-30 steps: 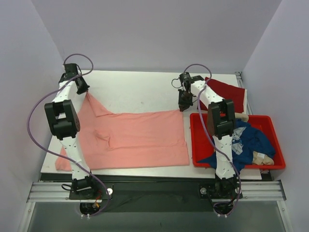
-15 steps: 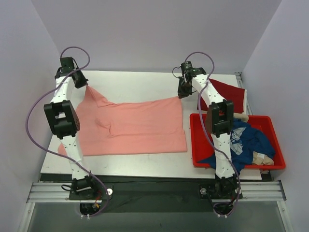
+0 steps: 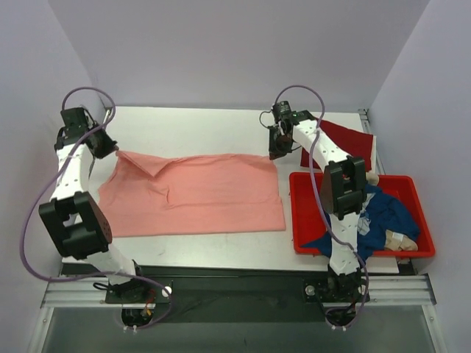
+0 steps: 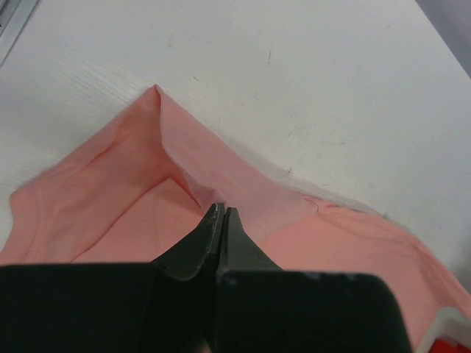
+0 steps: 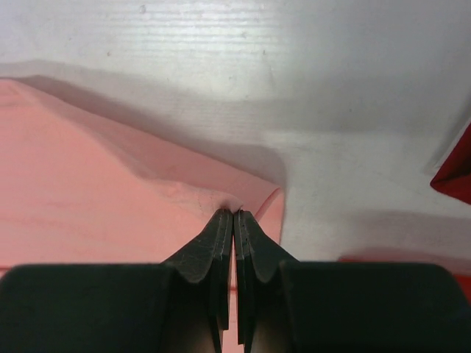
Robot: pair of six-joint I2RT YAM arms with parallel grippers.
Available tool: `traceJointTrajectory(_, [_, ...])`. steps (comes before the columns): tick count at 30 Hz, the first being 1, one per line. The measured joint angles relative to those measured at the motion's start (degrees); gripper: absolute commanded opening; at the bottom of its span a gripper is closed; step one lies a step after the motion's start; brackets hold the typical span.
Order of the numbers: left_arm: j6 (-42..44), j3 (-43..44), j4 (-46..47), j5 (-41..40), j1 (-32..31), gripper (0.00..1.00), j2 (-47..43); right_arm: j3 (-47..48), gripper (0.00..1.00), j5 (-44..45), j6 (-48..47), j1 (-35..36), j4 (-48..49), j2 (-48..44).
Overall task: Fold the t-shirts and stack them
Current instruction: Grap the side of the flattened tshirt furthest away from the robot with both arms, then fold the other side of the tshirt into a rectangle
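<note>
The salmon-pink t-shirt (image 3: 195, 195) lies spread across the table, stretched between both grippers. My left gripper (image 3: 110, 149) is shut on its far left corner; the left wrist view shows the jaws (image 4: 221, 211) closed on a fold of pink cloth (image 4: 110, 191). My right gripper (image 3: 273, 154) is shut on the far right corner; the right wrist view shows the jaws (image 5: 233, 214) pinching the pink edge (image 5: 88, 176). The dark red t-shirt (image 3: 342, 138) lies flat at the back right. The navy blue t-shirt (image 3: 384, 212) is bunched in the tub.
A rigid red plastic tub (image 3: 300, 224) stands at the right front, holding the navy shirt and some light cloth. The dark red shirt's edge (image 5: 456, 165) shows at the right of the right wrist view. Purple walls close in both sides.
My left arm has swung out to the left, pulling the pink shirt's corner with it. The shirt's far edge is now drawn straighter and flatter. The right gripper has shifted slightly.
</note>
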Motion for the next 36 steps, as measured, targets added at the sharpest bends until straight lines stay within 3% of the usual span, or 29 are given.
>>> traceJointTrajectory(14, [-1.22,-18.53,-2.01,4.68,5.27,0.0,-19.78,-18.16,0.0,1.75,0.04,1.57,2.64,-15.69])
traceJointTrajectory(23, [-2.23,-20.15,-4.83,6.95,9.42,0.0,-24.92,-25.31,0.0,1.99,-0.04,2.03,3.52,-19.02])
traceJointTrajectory(36, [-3.1,-20.22,-8.72,8.66,10.19,0.0,-26.01,-30.51,0.0,3.58,-0.09,4.98,4.07,-20.39])
